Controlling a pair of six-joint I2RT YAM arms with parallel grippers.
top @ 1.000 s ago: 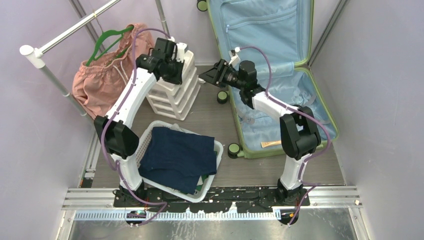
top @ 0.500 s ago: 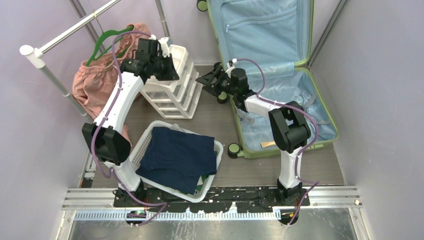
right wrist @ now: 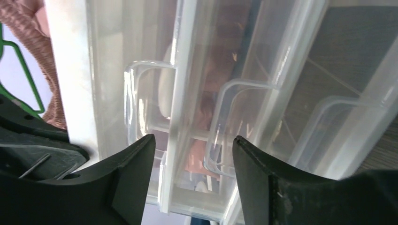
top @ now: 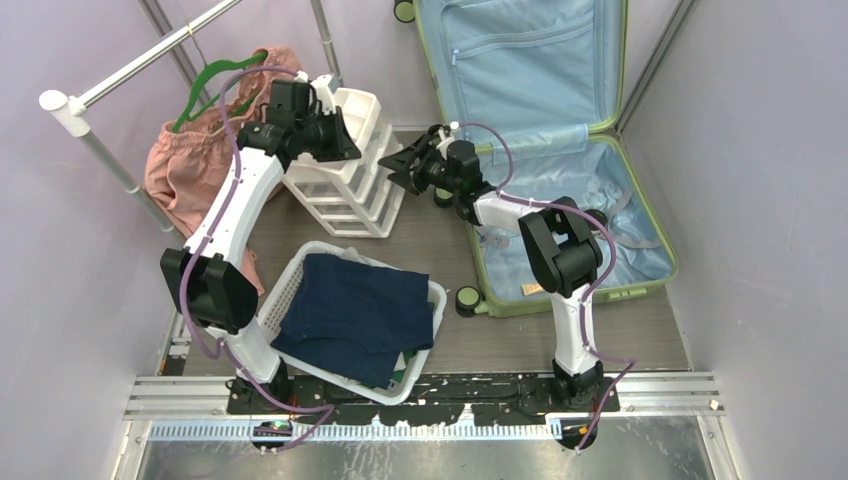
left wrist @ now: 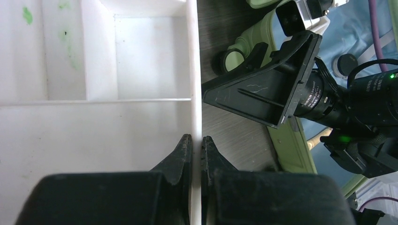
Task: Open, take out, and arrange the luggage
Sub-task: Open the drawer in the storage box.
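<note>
The right gripper (top: 403, 165) is reaching further left toward the drawer unit (top: 345, 195), jaws spread wide. The left gripper (left wrist: 196, 143) is pinching its top rim from above.

Light-green suitcase (top: 600, 298) with pale blue lining (top: 530, 70); white drawer unit (top: 345, 200) with clear drawers (right wrist: 225, 117); white perforated basket (top: 288, 280) holding navy-blue cloth (top: 355, 315); salmon-pink shorts (top: 185, 170) on a green hanger (top: 222, 68); grey wood-grain tabletop (top: 430, 240); lilac walls (top: 60, 300)
</note>
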